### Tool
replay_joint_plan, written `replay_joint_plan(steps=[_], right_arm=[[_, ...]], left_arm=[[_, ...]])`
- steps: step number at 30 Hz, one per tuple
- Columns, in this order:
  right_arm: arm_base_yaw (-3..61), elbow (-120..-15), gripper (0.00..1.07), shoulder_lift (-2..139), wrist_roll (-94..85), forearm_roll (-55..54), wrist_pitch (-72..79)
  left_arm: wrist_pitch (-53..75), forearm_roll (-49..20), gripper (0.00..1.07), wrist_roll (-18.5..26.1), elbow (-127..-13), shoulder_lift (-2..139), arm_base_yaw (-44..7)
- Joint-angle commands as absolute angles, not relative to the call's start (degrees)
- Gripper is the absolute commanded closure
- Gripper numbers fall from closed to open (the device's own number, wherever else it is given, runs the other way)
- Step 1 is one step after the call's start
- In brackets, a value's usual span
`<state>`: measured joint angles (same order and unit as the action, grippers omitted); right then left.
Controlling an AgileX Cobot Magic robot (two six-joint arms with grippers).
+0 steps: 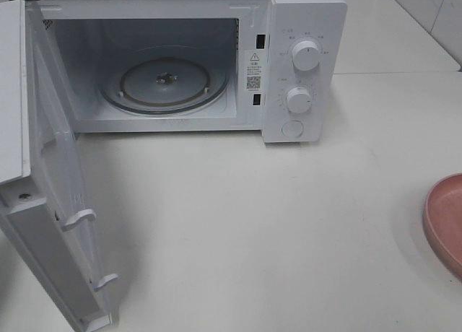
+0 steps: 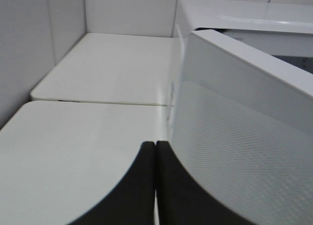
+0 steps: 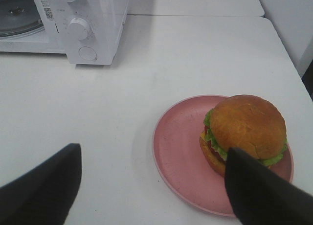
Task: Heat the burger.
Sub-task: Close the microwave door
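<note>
White table (image 1: 238,224) bearing a white microwave (image 1: 303,65) at the rear (door (image 1: 50,202) swung open, glass turntable (image 1: 164,83) visible inside) and, well apart near the right edge, a pink round plate (image 3: 181,156) resting flat on the table surface.

Looks like a kitchen corner set up for testing: a white microwave (image 1: 188,61) with its door (image 1: 50,202) swung open on a plain white tabletop (image 1: 253,231), tiled walls (image 2: 122,12) behind, a pink plate (image 3: 186,156) nearby.
</note>
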<state>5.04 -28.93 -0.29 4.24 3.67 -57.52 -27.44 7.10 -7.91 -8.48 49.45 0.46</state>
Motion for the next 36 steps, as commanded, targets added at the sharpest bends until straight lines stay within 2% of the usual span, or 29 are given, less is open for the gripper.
replay_joint_plan(steps=[1,2,4,7,9,18,23,26,27,28,30,36], right_arm=[[4.53,-28.88,0.32,-1.72,3.9,3.84,-57.58],[4.53,-28.88,0.32,-1.72,3.9,3.84,-57.58],[4.53,-28.88,0.32,-1.72,3.9,3.84,-57.58],[4.53,-28.88,0.32,-1.72,3.9,3.84,-57.58],[4.53,-28.88,0.32,-1.72,3.9,3.84,-57.58],[4.53,-28.88,0.32,-1.72,3.9,3.84,-57.58],[4.53,-28.88,0.32,-1.72,3.9,3.84,-57.58],[4.53,-28.88,0.32,-1.72,3.9,3.84,-57.58],[4.53,-28.88,0.32,-1.72,3.9,3.84,-57.58],[4.53,-28.88,0.32,-1.72,3.9,3.84,-57.58],[4.53,-28.88,0.32,-1.72,3.9,3.84,-57.58],[4.53,-28.88,0.32,-1.72,3.9,3.84,-57.58]], left_arm=[[-36.21,19.54,1.07,-17.36,-8.25,54.14,-0.06],[-36.21,19.54,1.07,-17.36,-8.25,54.14,-0.06],[-38.39,24.87,1.07,-20.34,-8.25,57.12,-0.06],[-38.96,26.53,1.07,-21.31,-8.25,58.1,-0.06],[-42.74,31.46,1.07,-23.43,-8.31,62.22,-0.06],[-49.85,34.32,1.07,-23.66,-8.82,69.1,-0.06],[-50.76,37.13,1.07,-26.01,-10.66,72.25,-0.06],[-51.74,37.13,1.07,-25.84,-11.75,74.89,-2.23],[-51.8,37.01,1.07,-24.41,-12.89,76.89,-5.16],[-51.8,37.01,1.07,-24.41,-12.89,76.89,-5.16],[-51.74,33.69,1.07,-21.83,-14.78,80.04,-9.51],[-52.37,27.85,1.07,-18.85,-17.65,82.51,-15.41]])
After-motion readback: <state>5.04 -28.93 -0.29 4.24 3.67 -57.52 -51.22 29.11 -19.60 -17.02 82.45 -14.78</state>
